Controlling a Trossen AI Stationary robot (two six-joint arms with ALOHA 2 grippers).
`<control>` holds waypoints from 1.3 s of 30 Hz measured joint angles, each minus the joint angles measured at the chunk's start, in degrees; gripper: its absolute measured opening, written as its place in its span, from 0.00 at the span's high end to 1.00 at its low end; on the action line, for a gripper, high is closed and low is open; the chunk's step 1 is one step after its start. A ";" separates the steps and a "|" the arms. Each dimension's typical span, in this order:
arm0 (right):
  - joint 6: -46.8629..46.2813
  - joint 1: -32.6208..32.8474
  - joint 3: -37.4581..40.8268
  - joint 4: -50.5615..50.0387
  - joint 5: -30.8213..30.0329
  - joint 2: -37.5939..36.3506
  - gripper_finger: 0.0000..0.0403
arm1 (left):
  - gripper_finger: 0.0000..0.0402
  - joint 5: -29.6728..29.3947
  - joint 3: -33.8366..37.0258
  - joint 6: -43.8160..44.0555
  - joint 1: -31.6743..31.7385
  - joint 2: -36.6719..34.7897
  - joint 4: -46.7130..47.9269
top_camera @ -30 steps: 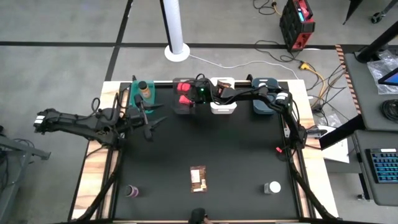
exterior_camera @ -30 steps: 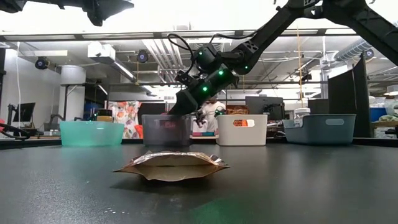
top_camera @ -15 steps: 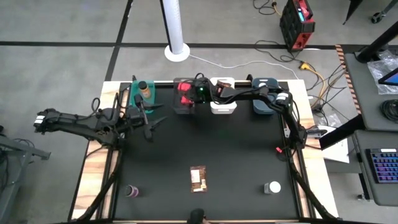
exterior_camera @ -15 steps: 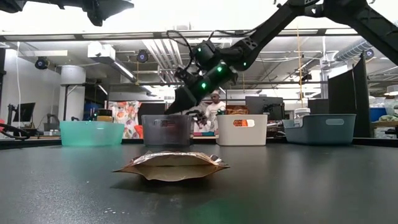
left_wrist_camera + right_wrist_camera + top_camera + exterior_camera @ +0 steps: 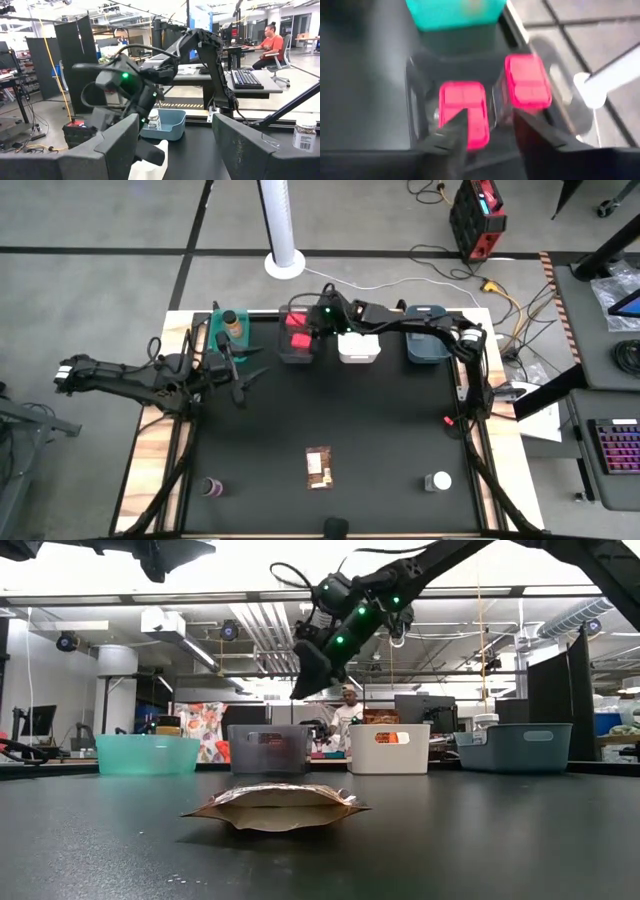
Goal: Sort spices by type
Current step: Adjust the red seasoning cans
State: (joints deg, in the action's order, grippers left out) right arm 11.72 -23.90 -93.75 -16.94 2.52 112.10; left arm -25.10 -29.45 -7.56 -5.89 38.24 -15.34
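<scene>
High view: we see the right gripper (image 5: 312,317) above the grey bin (image 5: 298,356) at 12 o'clock on the table (image 5: 380,430), fingers parted, nothing between them. In the right wrist view we count two red tubs (image 5: 464,113) (image 5: 527,81) lying side by side in that bin, lids up, both dark fingers (image 5: 451,134) spread above them and empty. Teal bin (image 5: 215,340) at 11 o'clock holds a dark-capped bottle (image 5: 230,320), upright. White bin (image 5: 358,346) sits just right of the grey one, blue bin (image 5: 425,348) at 1 o'clock. Left gripper (image 5: 245,380) waits at 10 o'clock, jaws wide apart and empty.

Flat orange-brown packet (image 5: 318,466) lies at 6 o'clock, long axis running 12 to 6; in the low view it lies flat (image 5: 276,807) on the table, narrow end toward the camera. Purple bottle (image 5: 212,487) stands at 7 o'clock, white-capped jar (image 5: 438,480) at 5 o'clock, both upright, well apart from the packet. Left wrist view shows another jar (image 5: 156,120) standing in the blue bin.
</scene>
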 joint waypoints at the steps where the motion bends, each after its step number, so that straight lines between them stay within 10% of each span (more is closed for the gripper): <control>1: -0.21 0.21 -0.44 -1.86 -0.06 0.11 0.69 | 0.41 0.00 0.00 -0.01 -0.01 0.01 0.03; 6: -1.72 1.98 -0.86 -4.91 0.05 0.15 0.95 | 0.41 0.00 0.00 -0.01 -0.02 0.17 -0.01; 39: -7.14 2.64 1.17 -0.94 -4.24 3.23 0.98 | 0.41 0.00 0.00 0.34 -0.02 0.26 0.39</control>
State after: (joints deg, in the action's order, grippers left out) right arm 4.58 -21.26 -92.58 -17.88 -1.72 115.33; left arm -25.10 -29.45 -7.22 -5.91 38.50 -14.95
